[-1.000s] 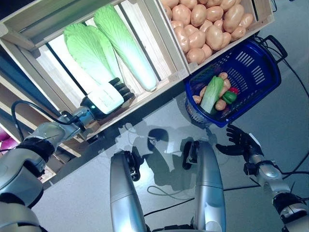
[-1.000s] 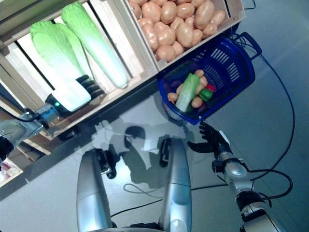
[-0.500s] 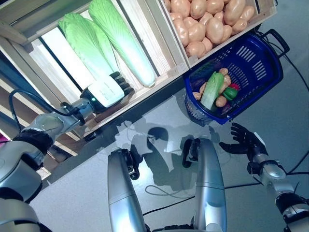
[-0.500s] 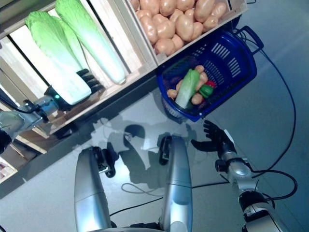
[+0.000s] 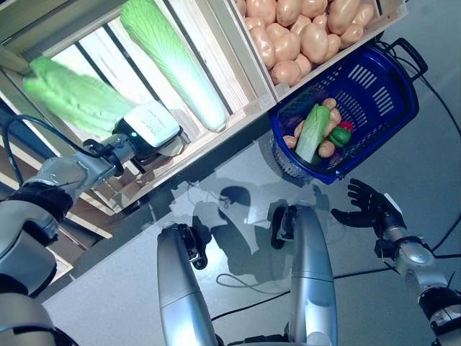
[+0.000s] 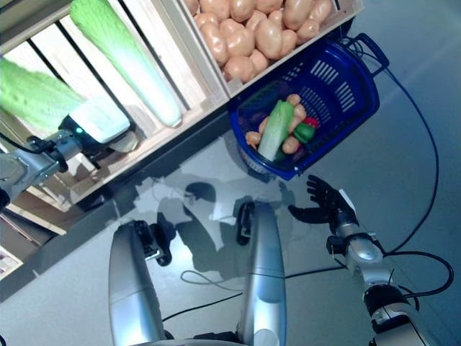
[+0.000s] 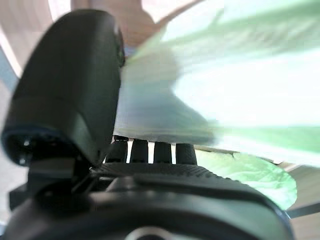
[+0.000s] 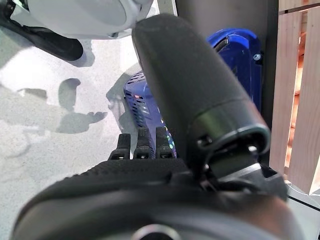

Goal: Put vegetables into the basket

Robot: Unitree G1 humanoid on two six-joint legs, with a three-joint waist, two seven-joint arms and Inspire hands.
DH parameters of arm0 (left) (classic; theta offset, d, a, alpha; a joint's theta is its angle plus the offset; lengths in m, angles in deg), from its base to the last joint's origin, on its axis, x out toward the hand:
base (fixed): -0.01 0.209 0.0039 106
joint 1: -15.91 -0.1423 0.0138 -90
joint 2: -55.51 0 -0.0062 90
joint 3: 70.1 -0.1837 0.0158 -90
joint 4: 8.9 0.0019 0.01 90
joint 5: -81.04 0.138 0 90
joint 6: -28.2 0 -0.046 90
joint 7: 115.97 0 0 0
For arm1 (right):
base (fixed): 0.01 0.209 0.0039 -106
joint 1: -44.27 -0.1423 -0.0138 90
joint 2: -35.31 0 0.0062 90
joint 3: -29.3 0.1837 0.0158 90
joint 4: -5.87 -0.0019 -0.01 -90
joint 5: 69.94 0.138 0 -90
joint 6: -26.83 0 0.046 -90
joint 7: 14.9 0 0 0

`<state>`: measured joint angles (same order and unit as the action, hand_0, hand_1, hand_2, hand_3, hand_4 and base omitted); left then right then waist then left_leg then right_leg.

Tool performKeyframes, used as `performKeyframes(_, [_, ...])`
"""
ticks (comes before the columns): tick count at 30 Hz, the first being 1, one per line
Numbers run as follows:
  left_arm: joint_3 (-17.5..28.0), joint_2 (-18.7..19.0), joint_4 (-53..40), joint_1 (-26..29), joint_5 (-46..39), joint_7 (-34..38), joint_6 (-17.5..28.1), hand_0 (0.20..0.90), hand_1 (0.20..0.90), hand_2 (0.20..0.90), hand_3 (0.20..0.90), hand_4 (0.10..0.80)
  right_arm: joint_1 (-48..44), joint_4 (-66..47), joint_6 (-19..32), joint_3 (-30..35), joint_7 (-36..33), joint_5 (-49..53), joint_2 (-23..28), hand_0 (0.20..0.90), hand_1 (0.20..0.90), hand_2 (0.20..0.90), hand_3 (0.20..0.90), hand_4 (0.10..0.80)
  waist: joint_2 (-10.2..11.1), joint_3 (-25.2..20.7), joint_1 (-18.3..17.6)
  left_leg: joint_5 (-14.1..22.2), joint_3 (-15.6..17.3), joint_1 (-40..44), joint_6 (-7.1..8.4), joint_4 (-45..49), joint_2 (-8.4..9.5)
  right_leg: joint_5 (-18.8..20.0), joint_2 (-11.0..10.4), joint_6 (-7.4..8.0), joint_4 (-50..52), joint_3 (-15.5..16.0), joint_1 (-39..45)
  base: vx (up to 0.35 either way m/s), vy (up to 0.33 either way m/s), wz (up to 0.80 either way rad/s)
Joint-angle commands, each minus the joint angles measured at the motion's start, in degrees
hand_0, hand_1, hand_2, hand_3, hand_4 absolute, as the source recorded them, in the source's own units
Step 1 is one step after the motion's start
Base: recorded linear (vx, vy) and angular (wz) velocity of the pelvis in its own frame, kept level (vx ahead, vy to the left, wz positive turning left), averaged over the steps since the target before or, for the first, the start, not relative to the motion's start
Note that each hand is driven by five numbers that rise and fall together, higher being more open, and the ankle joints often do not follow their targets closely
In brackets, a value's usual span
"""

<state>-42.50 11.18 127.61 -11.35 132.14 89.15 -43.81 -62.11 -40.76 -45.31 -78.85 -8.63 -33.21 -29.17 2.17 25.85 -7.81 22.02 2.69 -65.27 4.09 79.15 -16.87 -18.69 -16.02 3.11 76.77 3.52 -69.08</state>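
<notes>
My left hand (image 7: 65,85) is closing on a pale green napa cabbage (image 5: 68,97), thumb on one side and fingers under its white base. The cabbage is still down in the crate and points to the left. A second napa cabbage (image 5: 176,65) lies in the slatted wooden crate (image 5: 216,43). The blue basket (image 5: 378,90) stands on the floor at the right and holds a long green vegetable (image 5: 311,133), a green pepper (image 5: 340,137) and small potatoes. My right hand (image 5: 366,209) hangs open just below the basket, holding nothing.
A wooden crate full of potatoes (image 5: 310,29) sits on the shelf directly above the basket. The shelf's lower wooden edge (image 5: 209,140) runs between the cabbage crate and the grey floor (image 5: 403,173).
My left hand is closing on the left cabbage and has swung its leafy end to the left. The right hand stays open and has barely shifted.
</notes>
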Motion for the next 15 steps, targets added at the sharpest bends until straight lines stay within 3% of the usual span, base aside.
performKeyframes(1, [0.8,4.6,3.6,4.3,-4.6,0.3,-1.3,0.3,0.3,0.3,0.3,0.4,-0.1,-0.8,4.7,4.4,0.8,4.4,5.3,0.9,0.9,0.9,0.9,0.8,-1.4,-4.0,-0.7,3.6,1.9,4.9,0.3,-3.2,-2.87,-1.4,-3.2,4.36,-4.3,-0.6,9.0,0.021,-0.01,-0.05])
performKeyframes(10, [3.2,3.7,4.1,-1.1,-8.9,7.3,1.6,0.3,0.3,0.3,0.3,0.4,-1.7,0.5,6.2,1.7,1.6,5.6,4.7,0.9,0.9,0.9,0.9,0.8,-2.2,-5.9,-0.7,0.7,5.3,16.4,0.39,-13.2,-2.57,0.6,-3.1,4.22,-13.6,0.4,19.6,0.054,-0.009,-0.05])
performKeyframes(15, [9.1,3.5,2.0,-6.4,-20.9,9.1,6.3,0.3,0.3,0.3,0.3,0.4,-0.4,-0.6,8.0,1.1,3.2,5.9,2.9,0.9,0.9,0.9,0.9,0.8,-3.0,-8.0,0.4,-2.3,6.2,25.1,0.28,-22.8,-1.24,2.3,-3.1,3.59,-21.1,0.2,27.4,0.098,-0.059,-0.05])
